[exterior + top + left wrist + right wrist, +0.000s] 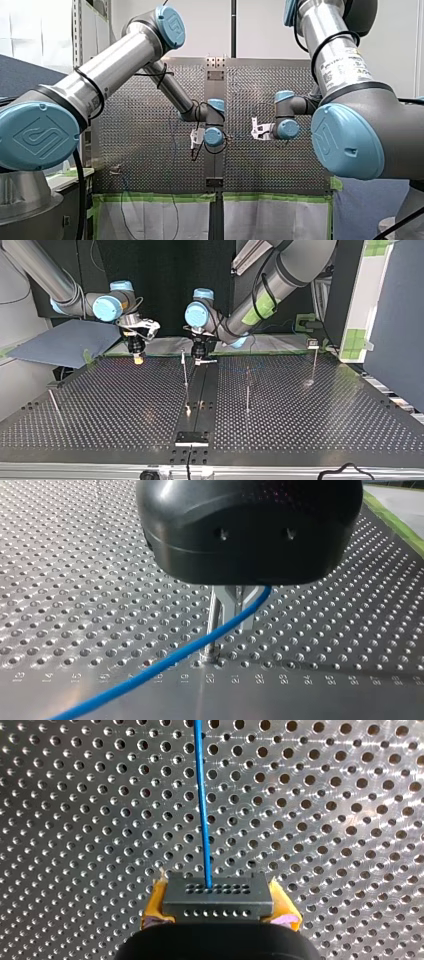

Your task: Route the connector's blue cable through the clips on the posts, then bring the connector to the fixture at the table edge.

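Note:
In the right wrist view my right gripper [218, 912] is shut on the grey connector [218, 896], held between its yellow pads [155, 905]. The blue cable [202, 805] leaves the connector and runs ahead over the perforated plate. In the left wrist view my left gripper [236, 602] has its metal fingers shut on the blue cable [165, 662], right beside a thin post [214, 630]. In the top view my right gripper [137, 358] hangs at the left and my left gripper [202, 358] near the middle, beside a post [185, 371]. The fixture [191, 438] sits at the near table edge.
More thin posts [247, 390] [314, 365] [54, 402] stand on the perforated table [115, 405]. A dark rail [200, 390] runs down its middle to the fixture. A grey-blue sheet [60, 342] lies off the table's left corner; green tape [160, 197] lines an edge.

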Tool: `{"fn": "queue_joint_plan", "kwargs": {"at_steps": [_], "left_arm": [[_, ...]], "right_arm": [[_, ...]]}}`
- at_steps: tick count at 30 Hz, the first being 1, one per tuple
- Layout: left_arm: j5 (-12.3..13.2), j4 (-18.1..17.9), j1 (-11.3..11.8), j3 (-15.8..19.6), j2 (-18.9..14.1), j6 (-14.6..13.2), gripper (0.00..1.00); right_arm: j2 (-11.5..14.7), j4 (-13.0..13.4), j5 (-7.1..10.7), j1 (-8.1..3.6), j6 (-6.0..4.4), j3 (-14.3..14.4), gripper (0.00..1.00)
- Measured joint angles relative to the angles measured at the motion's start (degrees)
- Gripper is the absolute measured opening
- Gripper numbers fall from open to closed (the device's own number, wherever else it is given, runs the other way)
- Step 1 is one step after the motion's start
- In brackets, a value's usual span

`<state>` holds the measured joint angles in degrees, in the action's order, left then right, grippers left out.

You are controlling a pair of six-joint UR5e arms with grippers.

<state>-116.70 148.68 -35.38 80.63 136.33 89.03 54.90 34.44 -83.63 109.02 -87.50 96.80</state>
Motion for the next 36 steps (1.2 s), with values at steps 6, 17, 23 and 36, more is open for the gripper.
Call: {"fn": "queue_joint_plan", "kwargs": {"at_steps": [6,17,23,36], "left_arm": [[-0.2,0.2,0.1,0.0,0.0,0.0,0.00],[-0.2,0.5,0.7,0.0,0.0,0.0,0.00],[-0.3,1.3,1.0,0.0,0.0,-0.2,0.00],[-0.6,1.3,0.4,0.0,0.0,-1.3,0.15]], "right_arm": [[-0.1,-0.1,0.24,-0.02,-0.11,-0.1,0.00],[0.1,0.6,-2.54,0.66,0.05,0.0,0.00],[0.1,0.6,-2.57,0.66,0.05,0.0,0.00],[0.1,0.6,-2.87,0.41,0.05,0.0,0.00]]}}
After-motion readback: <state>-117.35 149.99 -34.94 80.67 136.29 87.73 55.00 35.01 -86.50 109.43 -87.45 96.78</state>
